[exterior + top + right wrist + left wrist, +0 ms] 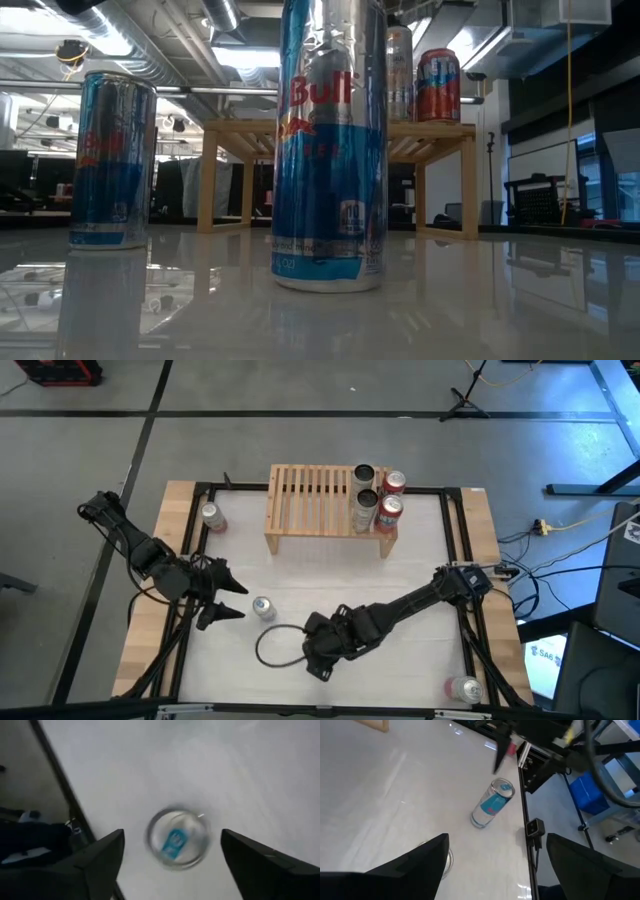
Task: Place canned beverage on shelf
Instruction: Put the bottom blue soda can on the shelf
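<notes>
The light-wood slatted shelf [320, 510] stands at the table's far side, with several cans [378, 495] on its right end; it also shows in the low view [440, 132]. My right gripper [318, 658] hangs open near the table's near edge, pointing down. Its fingers stand apart on either side of the top of an upright blue-and-silver can [176, 838], above it. That can [330, 150] rests on its base. My left gripper [238, 600] is open, just left of a second upright can [263, 607], and touches nothing.
A can [211, 517] stands by the shelf's left leg. Another can [465, 688] stands at the near right corner beside the black rail [526, 795]. A black cable loop [278, 645] sticks out from my right gripper's wrist, above the white tabletop.
</notes>
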`<state>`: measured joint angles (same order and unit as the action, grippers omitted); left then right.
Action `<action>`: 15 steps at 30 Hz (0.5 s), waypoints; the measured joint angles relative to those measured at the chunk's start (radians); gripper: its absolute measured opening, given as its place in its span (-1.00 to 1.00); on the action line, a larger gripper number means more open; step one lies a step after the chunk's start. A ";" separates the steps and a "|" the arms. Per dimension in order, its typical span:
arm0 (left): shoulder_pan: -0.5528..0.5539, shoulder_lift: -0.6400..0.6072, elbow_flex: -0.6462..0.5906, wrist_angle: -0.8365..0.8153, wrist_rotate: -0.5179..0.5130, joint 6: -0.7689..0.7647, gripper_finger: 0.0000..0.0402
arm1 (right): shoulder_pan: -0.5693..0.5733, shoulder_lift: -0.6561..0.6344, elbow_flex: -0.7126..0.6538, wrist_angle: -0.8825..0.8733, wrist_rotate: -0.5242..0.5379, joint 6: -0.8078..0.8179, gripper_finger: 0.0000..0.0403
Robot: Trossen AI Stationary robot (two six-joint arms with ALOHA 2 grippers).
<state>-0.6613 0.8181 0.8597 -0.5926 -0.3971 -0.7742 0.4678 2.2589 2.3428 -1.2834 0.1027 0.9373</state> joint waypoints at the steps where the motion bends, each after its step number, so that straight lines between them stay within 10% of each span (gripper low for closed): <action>1: 0.000 0.000 0.000 0.000 0.005 0.000 0.62 | -0.001 0.001 0.000 -0.008 0.010 0.000 0.65; 6: 0.000 0.000 0.000 0.000 0.022 0.000 0.62 | 0.002 0.002 0.000 -0.020 0.070 0.002 0.95; 15: 0.000 0.000 0.000 0.000 0.022 0.023 0.62 | 0.001 0.008 -0.024 0.014 0.079 0.015 0.77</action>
<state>-0.6613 0.8181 0.8597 -0.5922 -0.3752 -0.7517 0.4688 2.2668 2.3188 -1.2698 0.1818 0.9525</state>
